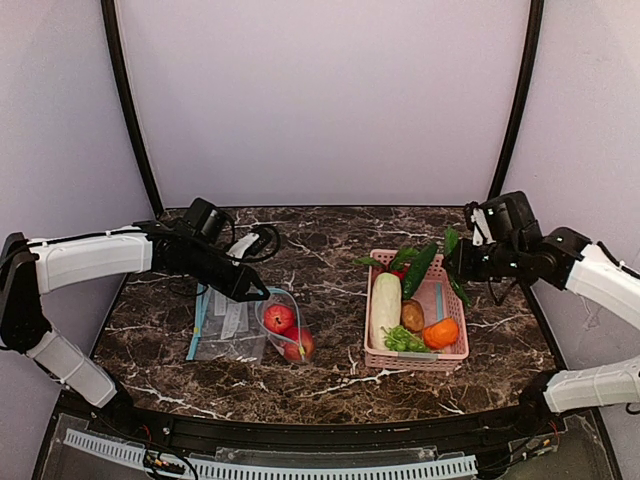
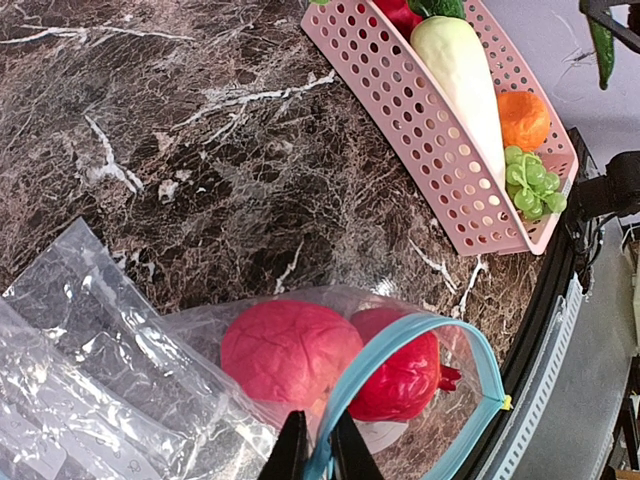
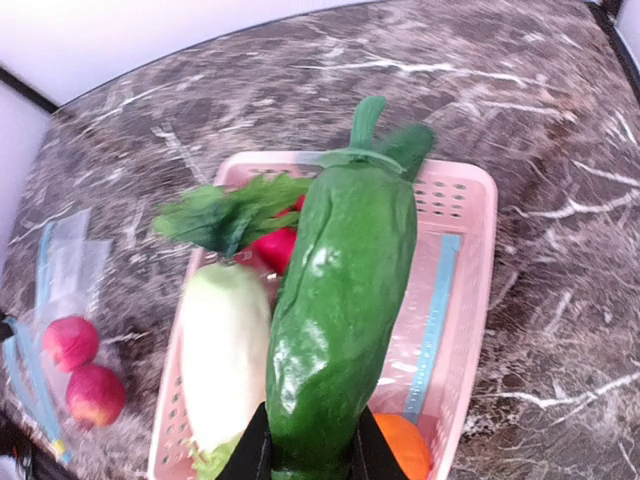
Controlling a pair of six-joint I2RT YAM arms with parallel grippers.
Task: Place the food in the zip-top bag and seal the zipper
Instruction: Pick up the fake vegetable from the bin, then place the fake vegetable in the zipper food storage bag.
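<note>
The left gripper [image 2: 320, 453] pinches the light blue zipper [image 2: 425, 335] at the mouth of the zip-top bag [image 2: 190, 340]. The bag lies on the marble table [image 1: 330, 250], left of the pink basket [image 1: 452, 305]. Two red fruits [image 1: 278, 318] sit inside the bag, touching each other. The right gripper [image 3: 310, 462] clamps the green pepper [image 3: 340, 290], holding it over the basket, where the white radish [image 3: 225, 350] lies.

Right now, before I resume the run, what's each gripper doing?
Left gripper: closed, pinching the zipper of the bag.
Right gripper: closed, holding the green pepper.
</note>
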